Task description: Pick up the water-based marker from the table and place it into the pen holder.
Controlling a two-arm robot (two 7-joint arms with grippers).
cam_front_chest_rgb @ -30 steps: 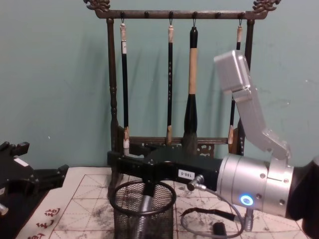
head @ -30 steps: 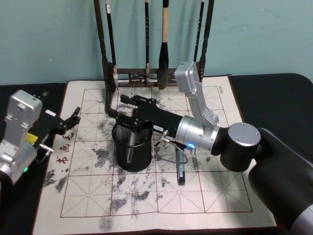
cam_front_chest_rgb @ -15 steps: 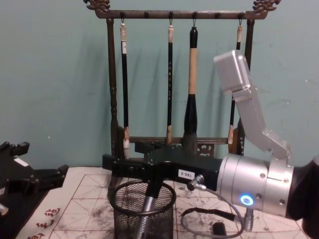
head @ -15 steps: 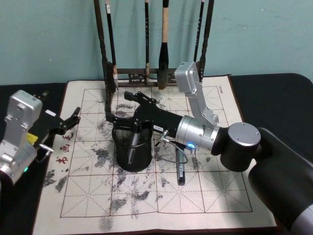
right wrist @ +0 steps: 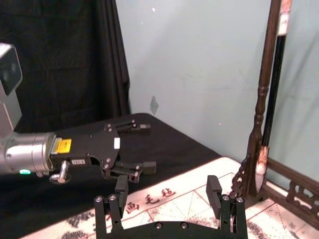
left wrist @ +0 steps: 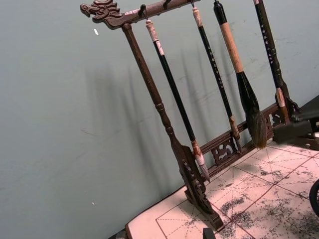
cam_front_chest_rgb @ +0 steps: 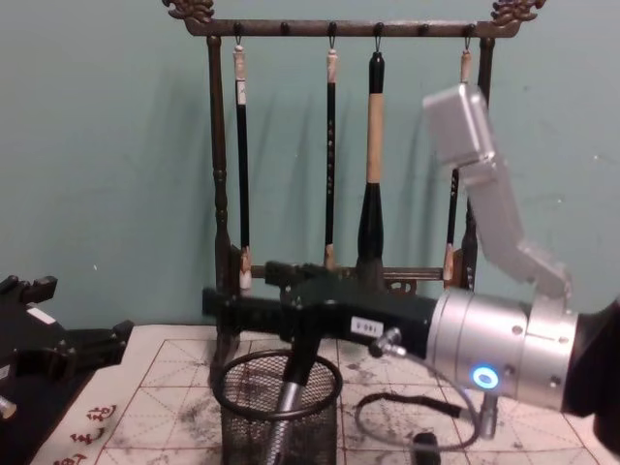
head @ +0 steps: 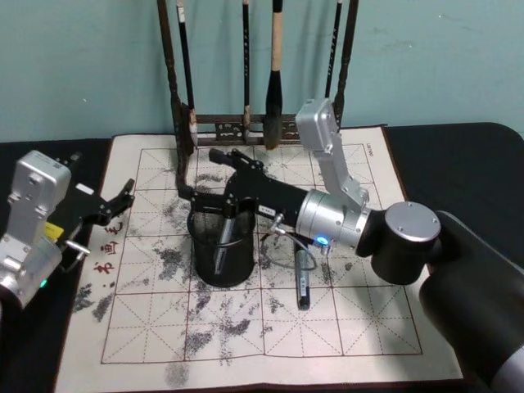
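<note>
Observe that the right gripper [head: 201,173] hangs just above the rim of the pen holder [head: 206,260], jaws spread wide with nothing between them. The water-based marker [head: 222,239] leans inside the mesh cup, so you may judge the placement done. The holder sits on the table [head: 352,327] near the brush rack [cam_front_chest_rgb: 219,174], so plan any retreat upward, clear of rim and hanging brushes. The left gripper [head: 121,201] is parked at the mat's left edge, jaws apart and empty, well apart from the work.
</note>
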